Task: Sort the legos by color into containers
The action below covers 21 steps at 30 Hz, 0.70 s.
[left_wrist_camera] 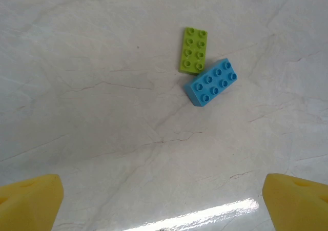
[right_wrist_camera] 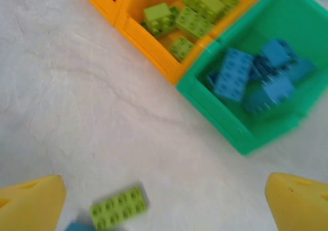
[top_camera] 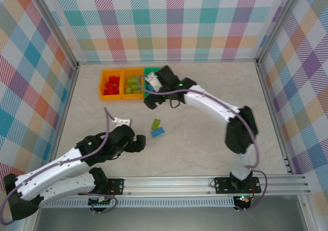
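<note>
Seen from above, the light is bright and even, falling from overhead, and my arms throw only soft, faint shadows on the table (top_camera: pixel 205 154). My left wrist view is crisp: the lime brick (left_wrist_camera: pixel 193 49) and the blue brick (left_wrist_camera: pixel 211 82) are sharp, and a white glare streak lies on the near tabletop. My left fingertips (left_wrist_camera: pixel 31 203) look soft at the corners. My right wrist view is smeared, and the green bin (right_wrist_camera: pixel 246 133) and its blue bricks (right_wrist_camera: pixel 236 75) blur most.

The left pincer (top_camera: pixel 138 143) faced downward, its yellow fingertips (left_wrist_camera: pixel 28 203) spread wide apart. Behind it the left arm (top_camera: pixel 56 169) was folded sharply at the elbow. The right pincer (top_camera: pixel 152 101) also gaped wide, its yellow fingertips (right_wrist_camera: pixel 31 203) far apart, the right arm (top_camera: pixel 210 103) behind it bent sharply at the elbow (top_camera: pixel 241 131).
</note>
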### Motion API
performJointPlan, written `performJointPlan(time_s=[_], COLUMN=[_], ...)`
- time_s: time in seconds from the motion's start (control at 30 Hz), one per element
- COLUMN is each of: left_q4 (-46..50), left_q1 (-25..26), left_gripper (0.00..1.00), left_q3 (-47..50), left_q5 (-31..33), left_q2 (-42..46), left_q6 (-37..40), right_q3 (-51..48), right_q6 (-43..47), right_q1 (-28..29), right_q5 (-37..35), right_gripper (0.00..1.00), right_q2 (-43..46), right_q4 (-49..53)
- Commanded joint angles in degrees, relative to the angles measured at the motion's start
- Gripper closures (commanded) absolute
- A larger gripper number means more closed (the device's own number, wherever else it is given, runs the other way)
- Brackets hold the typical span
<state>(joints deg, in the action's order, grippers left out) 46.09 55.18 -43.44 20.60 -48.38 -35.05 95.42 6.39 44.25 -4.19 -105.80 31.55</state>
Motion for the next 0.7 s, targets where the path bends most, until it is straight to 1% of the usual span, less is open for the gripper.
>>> performJointPlan(time_s=[0.0,0.07,0.13,0.23,0.37,0.47,0.57,0.67], left_q4=[-6.6,-8.7,-9.9,-11.7,-14.2,-16.3,-15.8,-15.2], left_q1=[-2.3,-5.2,-8.1,-10.4,-13.3,-14.3,-14.9,-15.2], left_gripper=[0.01,0.03,0.05,0.07,0.12,0.17,0.25,0.31], left_q3=[-2.3,-4.4,-7.5,-13.3,-20.9,-25.1,-29.3,-31.6], left_q5=[-3.4,-6.4,-7.9,-8.8,-10.1,-8.9,-8.9,-8.6], left_q2=[-8.8,-15.6,-22.8,-32.8,-44.5,-51.6,-57.7,-61.9], left_q6=[3.2,4.3,4.9,7.0,8.8,8.7,8.4,8.4], right_q3=[-10.9,-18.8,-26.5,-34.7,-42.4,-44.9,-45.5,-46.1], right_q6=[-6.4,-9.9,-13.6,-18.4,-22.7,-23.9,-23.8,-23.1], right_q1=[-0.8,-0.9,-0.8,-0.9,-0.9,-0.9,-0.9,-0.9], right_q5=[0.2,-0.4,-0.4,1.5,5.1,5.2,5.0,5.4], right_gripper=[0.0,0.0,0.0,0.0,0.0,0.0,0.0,0.0], right_q2=[10.1,16.5,23.3,31.5,40.1,42.9,43.6,44.2], right_q4=[-7.7,-8.9,-9.8,-9.3,-10.8,-10.1,-9.1,-9.7])
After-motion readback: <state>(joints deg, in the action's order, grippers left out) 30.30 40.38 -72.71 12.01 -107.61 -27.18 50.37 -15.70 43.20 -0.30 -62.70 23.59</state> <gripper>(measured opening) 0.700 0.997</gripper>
